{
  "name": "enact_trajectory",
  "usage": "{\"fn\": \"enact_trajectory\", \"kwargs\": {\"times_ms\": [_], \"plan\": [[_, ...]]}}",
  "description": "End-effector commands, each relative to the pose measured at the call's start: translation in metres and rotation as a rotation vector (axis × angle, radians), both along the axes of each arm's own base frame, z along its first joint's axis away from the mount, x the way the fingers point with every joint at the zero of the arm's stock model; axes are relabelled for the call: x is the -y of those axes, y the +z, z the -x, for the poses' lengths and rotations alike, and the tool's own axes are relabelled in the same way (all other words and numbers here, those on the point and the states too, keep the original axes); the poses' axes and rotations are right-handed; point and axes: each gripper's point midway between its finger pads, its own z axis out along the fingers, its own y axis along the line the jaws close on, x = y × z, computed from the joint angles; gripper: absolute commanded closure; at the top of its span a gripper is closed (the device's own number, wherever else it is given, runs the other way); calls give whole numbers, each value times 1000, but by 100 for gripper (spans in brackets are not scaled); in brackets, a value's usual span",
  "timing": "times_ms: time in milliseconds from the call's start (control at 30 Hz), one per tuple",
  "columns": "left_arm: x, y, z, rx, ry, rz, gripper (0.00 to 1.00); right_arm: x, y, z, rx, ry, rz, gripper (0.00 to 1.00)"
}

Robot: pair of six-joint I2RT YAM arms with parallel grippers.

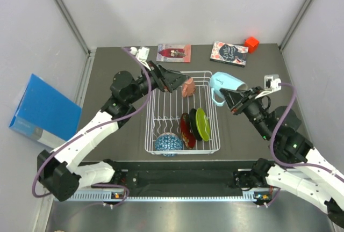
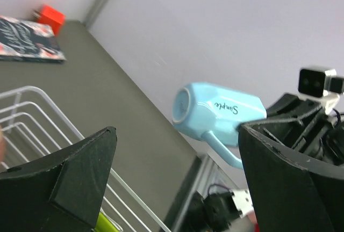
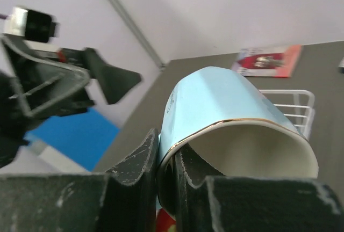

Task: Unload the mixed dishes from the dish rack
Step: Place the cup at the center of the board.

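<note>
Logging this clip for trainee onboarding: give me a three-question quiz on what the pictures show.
1. True or false: the right pincer grips the light blue ceramic mug by its handle.
2. Which thing lies nearest the open left pincer? A) small salmon-pink cup B) blue-patterned bowl C) red block
3. How many plates stand on edge in the white wire dish rack?
Key: 1 false, it pinches the rim. 2 A. 3 three: red patterned plate, black plate, lime green plate.

Left gripper [image 1: 176, 81] extended, jaws spread; right gripper [image 1: 232, 99] jaws pinching mug [image 1: 224, 84] rim.
</note>
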Motion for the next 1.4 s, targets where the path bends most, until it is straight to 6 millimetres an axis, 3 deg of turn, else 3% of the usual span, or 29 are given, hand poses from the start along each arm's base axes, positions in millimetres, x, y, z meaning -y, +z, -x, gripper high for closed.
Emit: {"fn": "enact_trajectory", "kwargs": {"times_ms": [0,167,200,267,300,367,400,467,533,600,667,700,767,800,867,900,1067,1167,1367], "plan": [[-27,23,-15,55,182,9,1,43,49,-1,102,-166,-25,100],[-29,16,-17,35,203,8,1,50,45,-5,75,-210,-14,100],[-32,13,-18,21,220,-4,1,65,49,-11,51,-296,-17,100],[-41,10,-27,3,290,-22,1,82,35,-21,-22,-419,84,100],[-44,-1,-32,-38,318,-59,1,101,41,-33,-57,-566,132,100],[-53,-6,-44,-82,404,-86,1,120,26,-44,-147,-717,288,100],[-54,-24,-48,-141,422,-135,1,127,33,-59,-182,-804,330,100],[-58,-29,-56,-199,468,-147,1,135,27,-77,-252,-833,366,100],[-58,-47,-59,-280,481,-187,1,145,17,-113,-340,-805,316,100],[-56,-58,-58,-318,474,-210,1,170,-10,-147,-466,-806,273,100],[-54,-68,-53,-344,451,-230,1,194,-29,-167,-559,-840,239,100],[-53,-73,-51,-352,439,-240,1,212,-57,-184,-650,-886,246,100],[-51,-76,-43,-351,401,-251,1,225,-76,-198,-715,-914,229,100],[-49,-77,-36,-343,371,-255,1,233,-99,-212,-782,-898,206,100],[-54,-80,-32,-329,373,-265,1,247,-113,-224,-826,-908,190,100],[-59,-82,-27,-320,381,-265,1,251,-134,-233,-875,-911,208,100],[-78,-86,-16,-263,423,-283,1,272,-182,-250,-977,-922,228,100],[-88,-95,-18,-258,470,-321,1,278,-189,-262,-976,-906,204,100],[-86,-112,-15,-281,449,-359,1,274,-187,-291,-914,-823,119,100]]}}
